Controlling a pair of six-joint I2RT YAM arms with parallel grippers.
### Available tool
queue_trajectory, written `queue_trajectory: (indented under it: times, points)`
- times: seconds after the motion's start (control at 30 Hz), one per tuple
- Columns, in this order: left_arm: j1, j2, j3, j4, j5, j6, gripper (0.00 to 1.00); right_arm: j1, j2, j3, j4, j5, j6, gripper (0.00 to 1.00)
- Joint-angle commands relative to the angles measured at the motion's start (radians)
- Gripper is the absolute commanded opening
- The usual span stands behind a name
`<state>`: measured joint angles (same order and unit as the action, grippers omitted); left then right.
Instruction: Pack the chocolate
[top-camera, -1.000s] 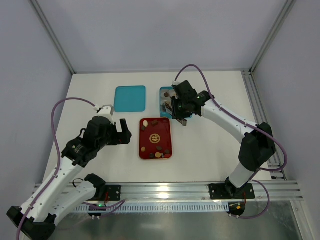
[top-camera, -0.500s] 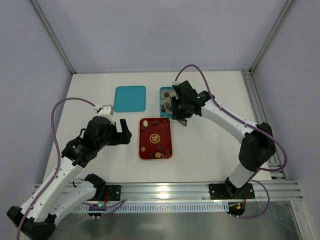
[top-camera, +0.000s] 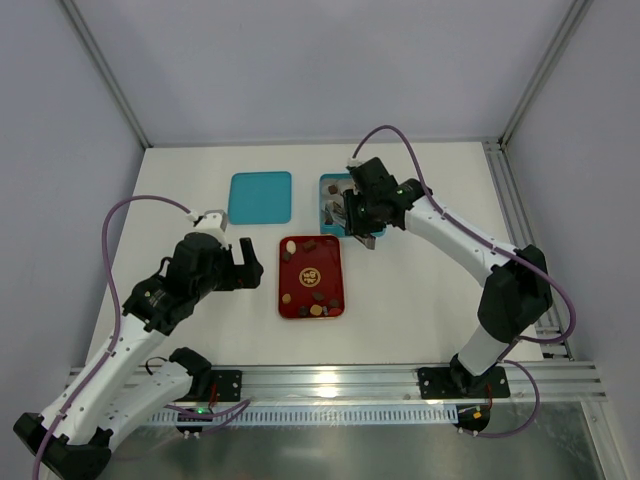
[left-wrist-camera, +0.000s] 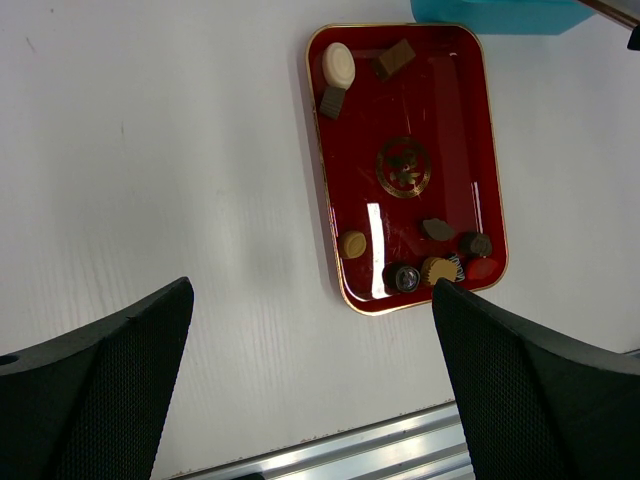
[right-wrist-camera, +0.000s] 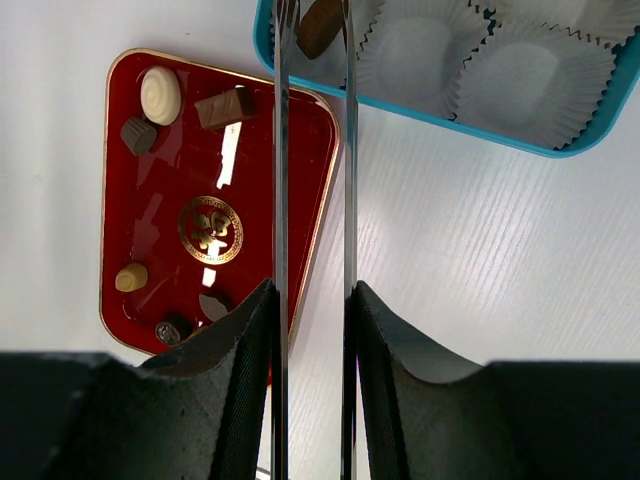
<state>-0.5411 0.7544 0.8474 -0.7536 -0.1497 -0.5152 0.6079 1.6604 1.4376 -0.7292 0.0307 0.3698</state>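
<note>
White table (left-wrist-camera: 150, 150), red tray (left-wrist-camera: 440, 130) just beside teal box (left-wrist-camera: 490, 15)

Gripper (right-wrist-camera: 314, 8) over teal box (right-wrist-camera: 430, 114). Brown chocolate (right-wrist-camera: 322, 28) below thin fingers (right-wrist-camera: 281, 150), in paper cup (right-wrist-camera: 420, 45). Red tray (right-wrist-camera: 150, 250) alongside, more pieces (right-wrist-camera: 160, 95) scattered.

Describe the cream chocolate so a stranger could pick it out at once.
Find the red tray in the middle of the white table. In its far left corner, away from the arms' bases, lies the cream chocolate. It is the only cream-white disc there; the brown pieces beside it are angular.
</note>
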Motion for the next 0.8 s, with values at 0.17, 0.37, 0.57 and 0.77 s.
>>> queue_trajectory:
  times: [0.17,0.37,0.57,0.77]
  points:
    - [-0.003,-0.009,0.001,0.020,-0.014,0.007,1.00,-0.072,-0.097,0.064,0.008,-0.050,-0.019,0.38]
    - [-0.003,-0.004,0.002,0.022,-0.011,0.009,1.00,-0.218,-0.162,0.053,0.004,-0.095,-0.026,0.38]
    - [-0.003,0.002,0.002,0.023,-0.001,0.012,1.00,-0.382,-0.205,0.023,0.004,-0.052,-0.037,0.39]
    - [-0.003,0.000,0.004,0.020,0.001,0.015,1.00,-0.511,-0.166,-0.023,0.054,-0.035,-0.058,0.39]
